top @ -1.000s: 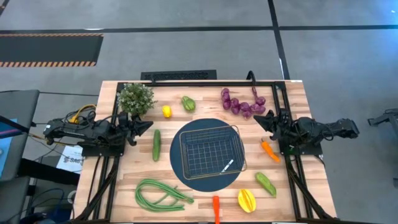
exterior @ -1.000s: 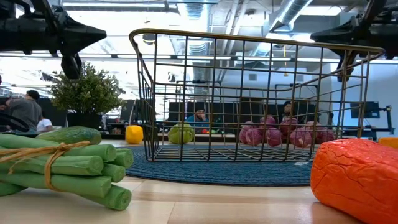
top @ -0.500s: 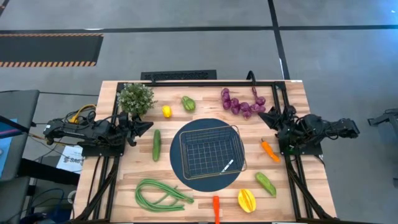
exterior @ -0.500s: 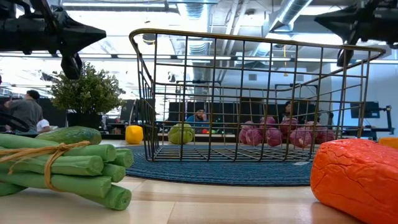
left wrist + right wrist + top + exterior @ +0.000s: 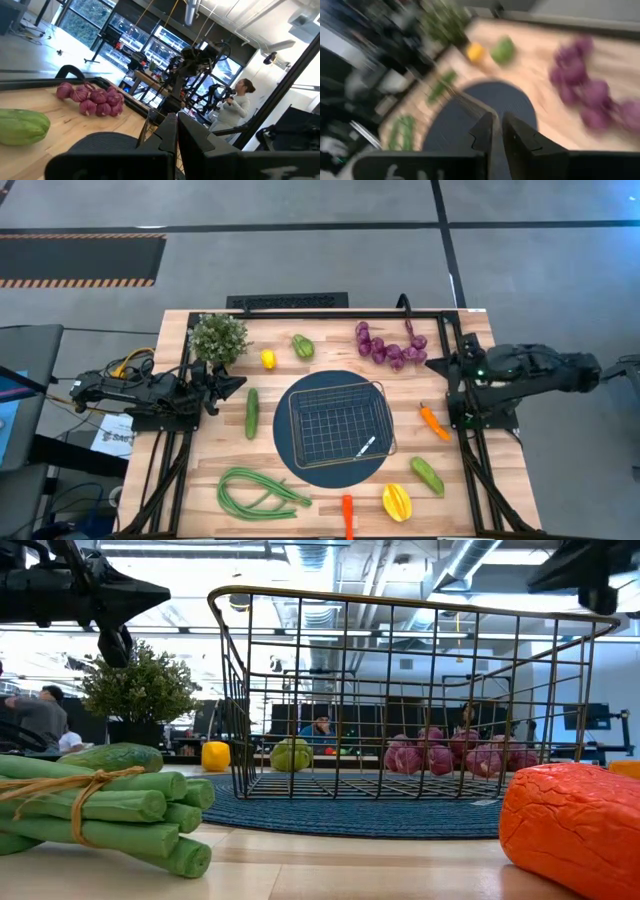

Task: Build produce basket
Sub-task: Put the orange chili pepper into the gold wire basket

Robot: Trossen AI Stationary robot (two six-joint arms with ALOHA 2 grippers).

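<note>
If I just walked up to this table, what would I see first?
Probably the shallow dark brassy wire mesh basket, empty, sitting on a round dark blue mat in the middle. Colourful toy produce rings it: a purple onion bunch at the far edge and long green beans at the near left corner.

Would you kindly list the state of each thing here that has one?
Basket: empty, upright on the mat.
Onions: on the table, not in the basket.
Beans: bundled, on the table.
Left tool: shut, holding nothing.
Right tool: slightly parted, holding nothing.
</note>
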